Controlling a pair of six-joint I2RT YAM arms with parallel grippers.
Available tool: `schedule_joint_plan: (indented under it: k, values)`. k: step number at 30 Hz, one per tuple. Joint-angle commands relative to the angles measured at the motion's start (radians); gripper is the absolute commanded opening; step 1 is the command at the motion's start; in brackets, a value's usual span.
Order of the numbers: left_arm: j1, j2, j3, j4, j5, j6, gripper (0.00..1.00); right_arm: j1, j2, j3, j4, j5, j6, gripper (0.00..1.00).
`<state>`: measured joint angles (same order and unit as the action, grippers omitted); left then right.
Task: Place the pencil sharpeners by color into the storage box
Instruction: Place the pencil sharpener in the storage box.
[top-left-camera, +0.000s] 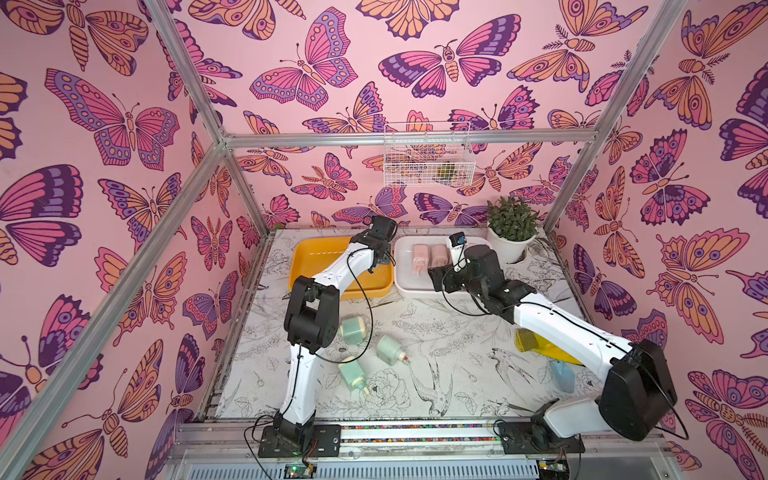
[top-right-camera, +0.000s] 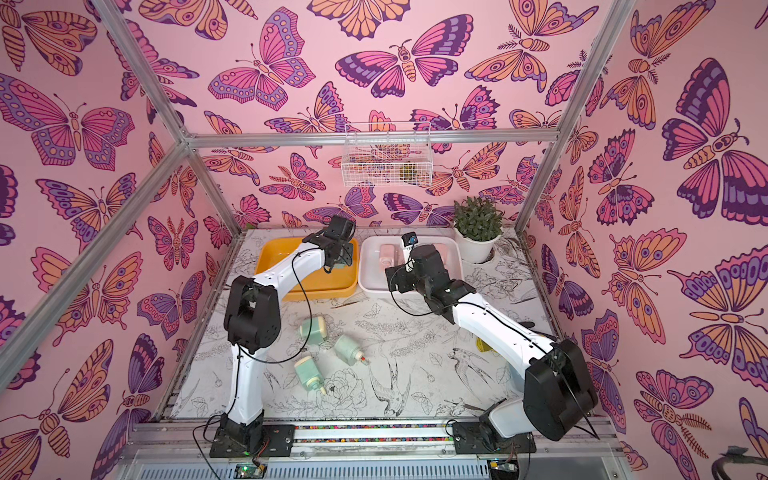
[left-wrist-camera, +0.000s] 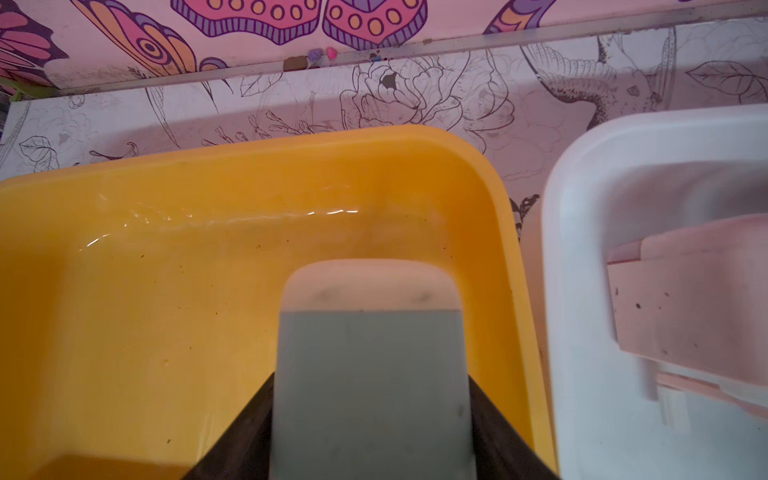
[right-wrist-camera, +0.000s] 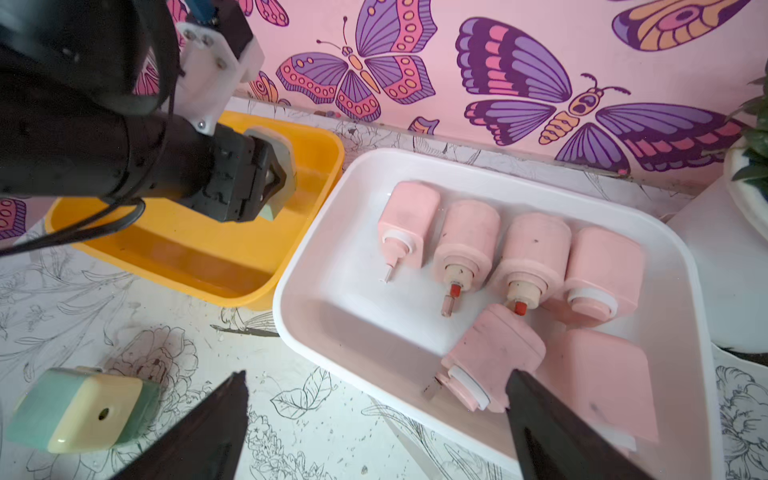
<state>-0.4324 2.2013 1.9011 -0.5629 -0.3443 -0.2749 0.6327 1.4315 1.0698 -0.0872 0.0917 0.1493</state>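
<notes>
Tabletop (top-left-camera: 415, 328): white sheet printed with line drawings of birds and flowers, carrying everything below.
Blue flat item (top-left-camera: 562, 376): near edge on the right side, partly under the right arm.
Translucent yellow piece (top-left-camera: 530, 341): just beyond the blue item, partly hidden by the right arm.
Green sharpeners on the tabletop: three, mint with cream ends, lying loose near the left arm's elbow in both top views; nearest (top-left-camera: 354, 374), middle (top-left-camera: 390, 350), farthest (top-left-camera: 353, 328) beside the elbow.
Right fingers (right-wrist-camera: 515, 411): spread wide with nothing between them, hovering at the near rim of the white tray, one tip above the tabletop, one above the pink pieces.
White tray (right-wrist-camera: 316, 332): far right of the tabletop, just beside the yellow tray.
Pink sharpeners (right-wrist-camera: 540, 249): six inside the white tray; four in a row at the back with crank ends towards the near side, two nearer ones (right-wrist-camera: 494, 357) lying in front, one partly hidden behind a finger.
Left fingers (left-wrist-camera: 245, 449): closed on the sides of a fourth green sharpener (left-wrist-camera: 370, 374), held above the inside of the yellow tray.
Yellow tray (left-wrist-camera: 124, 174): far left of the tabletop; no sharpener rests on the visible part of its floor.
Potted plant (top-left-camera: 512, 232): white pot, far right corner, beside the white tray.
Wire basket (top-left-camera: 428, 160): hung on the back wall above the trays; contents too small to tell.
</notes>
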Motion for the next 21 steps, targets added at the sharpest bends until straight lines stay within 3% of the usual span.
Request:
schedule_joint_plan:
  k: [1, 10, 16, 21]
  values:
    - [0.005, 0.026, 0.044, 0.018, 0.009, -0.017, 0.00, 0.005, -0.044, -0.022, 0.046, 0.036, 0.010, 0.99]
    - [0.033, 0.033, -0.085, 0.287, 0.070, -0.022, 0.00, 0.005, -0.084, -0.040, 0.031, 0.081, 0.032, 0.99]
    - [0.047, 0.057, -0.102, 0.291, 0.055, -0.051, 0.00, 0.005, -0.118, -0.065, 0.035, 0.102, 0.039, 0.99]
    - [0.058, 0.066, -0.144, 0.350, 0.093, -0.074, 0.07, 0.004, -0.133, -0.067, 0.034, 0.074, 0.024, 0.99]
